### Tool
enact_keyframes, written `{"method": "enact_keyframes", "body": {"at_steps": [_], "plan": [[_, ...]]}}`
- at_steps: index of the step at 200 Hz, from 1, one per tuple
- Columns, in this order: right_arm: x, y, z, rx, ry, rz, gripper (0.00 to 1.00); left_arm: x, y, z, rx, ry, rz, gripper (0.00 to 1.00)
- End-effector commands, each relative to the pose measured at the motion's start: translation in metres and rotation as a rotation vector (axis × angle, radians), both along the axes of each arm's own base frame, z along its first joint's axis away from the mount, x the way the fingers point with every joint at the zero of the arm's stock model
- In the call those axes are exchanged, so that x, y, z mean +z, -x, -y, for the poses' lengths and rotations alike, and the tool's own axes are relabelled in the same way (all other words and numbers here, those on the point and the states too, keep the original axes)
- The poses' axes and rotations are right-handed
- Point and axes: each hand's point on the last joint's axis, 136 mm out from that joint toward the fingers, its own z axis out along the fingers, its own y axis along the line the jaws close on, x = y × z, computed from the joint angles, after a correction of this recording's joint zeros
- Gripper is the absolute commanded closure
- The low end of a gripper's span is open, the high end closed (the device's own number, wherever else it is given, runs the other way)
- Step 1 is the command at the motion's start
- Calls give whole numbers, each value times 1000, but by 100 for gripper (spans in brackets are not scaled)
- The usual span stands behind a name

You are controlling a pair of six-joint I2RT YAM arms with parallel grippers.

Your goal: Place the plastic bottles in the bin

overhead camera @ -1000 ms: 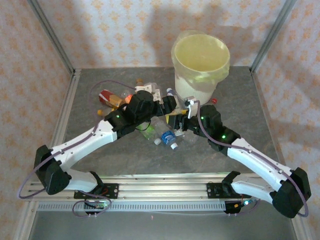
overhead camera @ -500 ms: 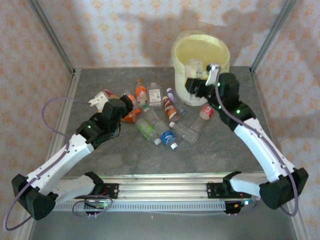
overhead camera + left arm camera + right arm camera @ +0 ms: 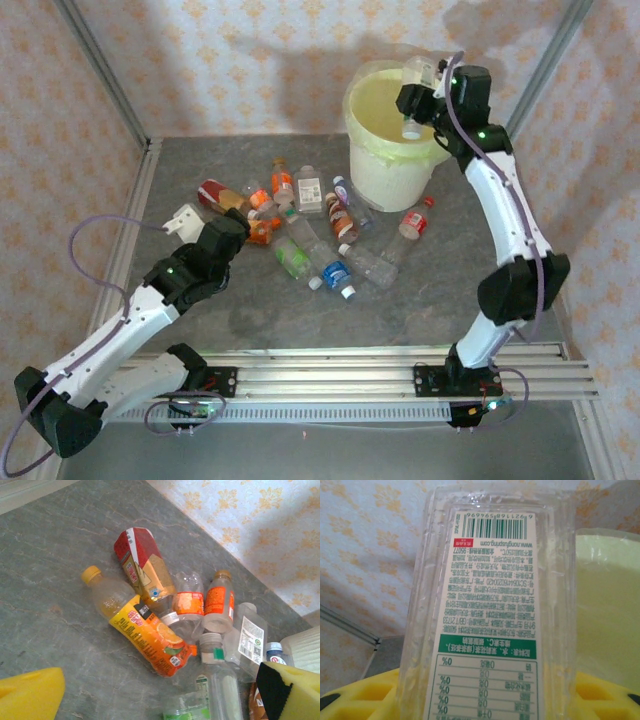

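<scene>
The plastic bottles [image 3: 305, 225] are small, clear or orange-tinted, with red, orange, blue and white caps; most lie on their sides in a loose heap at the middle of the grey surface [image 3: 250, 310], several touching. One red-capped bottle [image 3: 413, 222] lies apart, near the foot of the bin [image 3: 385, 178]. The bin is a large cream bucket with a pale yellow-green liner folded over its rim, standing at the far right of the surface, close to the back wall. The right gripper [image 3: 418, 100] is raised over the bin's mouth, clamped on a clear ribbed bottle [image 3: 485, 605] with a white barcode label and a green band; yellow pads sit on either side of it. The left gripper [image 3: 160, 690] hangs fully spread and empty just left of the heap, facing an orange-labelled bottle [image 3: 142, 632]. Bare surface lies open between the heap and the near rail [image 3: 320, 365], and along the left edge.
</scene>
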Motion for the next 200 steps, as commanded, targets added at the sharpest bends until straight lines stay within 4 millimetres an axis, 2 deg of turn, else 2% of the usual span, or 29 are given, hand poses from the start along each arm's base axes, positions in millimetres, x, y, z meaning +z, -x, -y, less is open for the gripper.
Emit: {"method": "enact_keyframes", "body": {"at_steps": [1,29,92,121,142,157,200], "plan": [[0,-13,-14,92,18,-7,62,-4,7,-16,63,-31,1,0],[-13,-32,-24,150,45,-55,61,-11,10,-17,58,-24,-8,0],[-48,-56,-43,217,-9,-135,60,-22,11,-15,51,-1,-17,0],[-69,-63,-57,235,-17,-172,56,-23,9,-15,58,2,-16,0],[-79,-66,-66,241,-14,-190,50,-24,7,-13,58,0,-20,0],[-82,-67,-65,208,-20,-213,45,-25,6,-12,57,-1,-26,0],[-82,-62,-70,206,-116,-271,29,-28,2,-9,51,-5,-43,0]]}}
